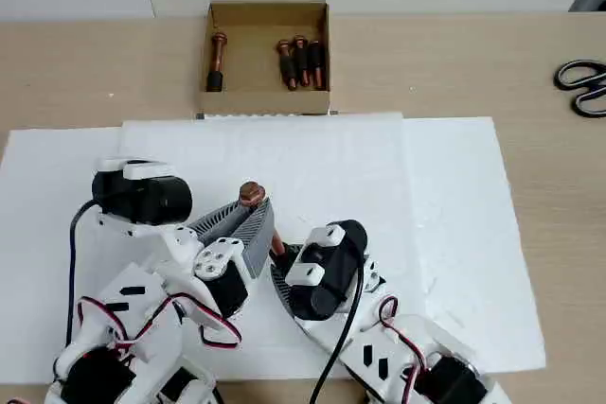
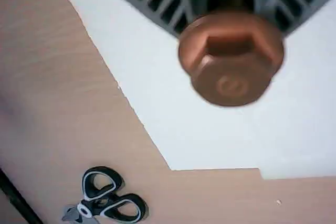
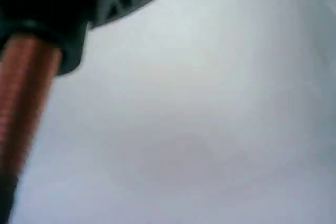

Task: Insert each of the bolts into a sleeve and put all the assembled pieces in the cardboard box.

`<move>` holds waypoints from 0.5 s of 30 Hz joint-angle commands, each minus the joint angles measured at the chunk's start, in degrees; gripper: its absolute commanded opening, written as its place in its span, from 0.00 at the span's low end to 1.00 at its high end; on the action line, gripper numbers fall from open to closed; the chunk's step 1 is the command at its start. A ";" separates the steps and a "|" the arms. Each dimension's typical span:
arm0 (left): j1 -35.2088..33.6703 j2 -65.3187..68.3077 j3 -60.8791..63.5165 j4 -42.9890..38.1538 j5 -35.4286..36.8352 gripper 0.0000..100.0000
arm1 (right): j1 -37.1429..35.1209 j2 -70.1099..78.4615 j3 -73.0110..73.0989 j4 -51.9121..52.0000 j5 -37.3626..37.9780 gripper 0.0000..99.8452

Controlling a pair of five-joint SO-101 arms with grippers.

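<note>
"Holding the bolt (image 1: 251, 193) just below its hex head, the left end effector (image 1: 253, 207) is closed narrow on it, right?"

"Yes. The head points to twelve o'clock, above the white foam sheet (image 1: 454, 234). The shank runs back toward five o'clock, to the right end effector (image 1: 280, 260)."

"Is that one gripping?"

"I cannot tell. Its wrist view has the threaded shank (image 3: 26, 93) passing close by, with something dark at the far end. It may be a sleeve, but I would not swear to it."

"What could go wrong?"

"I judge alignment to be the main risk. If a sleeve meets the thread at a slant, it could jam, or lever the bolt out of a grip placed so near the head. A dropped bolt would probably roll on the foam. The two arms are also very close, so a careless swing could knock one against the other."

"And the cardboard box (image 1: 268, 101)?"

"It is at twelve o'clock on the worktop (image 1: 95, 73), just beyond the foam's edge. Four assembled pieces lie in it, heads toward twelve. One is alone (image 1: 217, 61) on the nine o'clock side. The other three are side by side (image 1: 301, 61) on the three o'clock side. There is bare floor between the two groups."

"Anything else?"

"Scissors (image 1: 582, 87) at two o'clock, well apart."
</note>
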 commanded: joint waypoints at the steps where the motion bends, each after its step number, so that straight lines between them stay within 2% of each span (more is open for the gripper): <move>1: 0.97 -0.26 -0.04 1.67 -0.26 0.00 | -0.04 -0.57 -3.43 -2.07 0.79 0.00; 7: 6.33 -0.53 2.59 7.65 -0.35 0.00 | -0.04 -0.57 -4.04 -2.15 3.60 0.00; 12: 7.38 -0.53 2.59 11.43 -0.62 0.00 | -0.04 -0.57 -5.71 -2.15 3.96 0.00; 15: 8.88 -0.53 2.86 14.33 -3.60 0.00 | -0.04 -0.57 -5.80 -2.15 4.13 0.00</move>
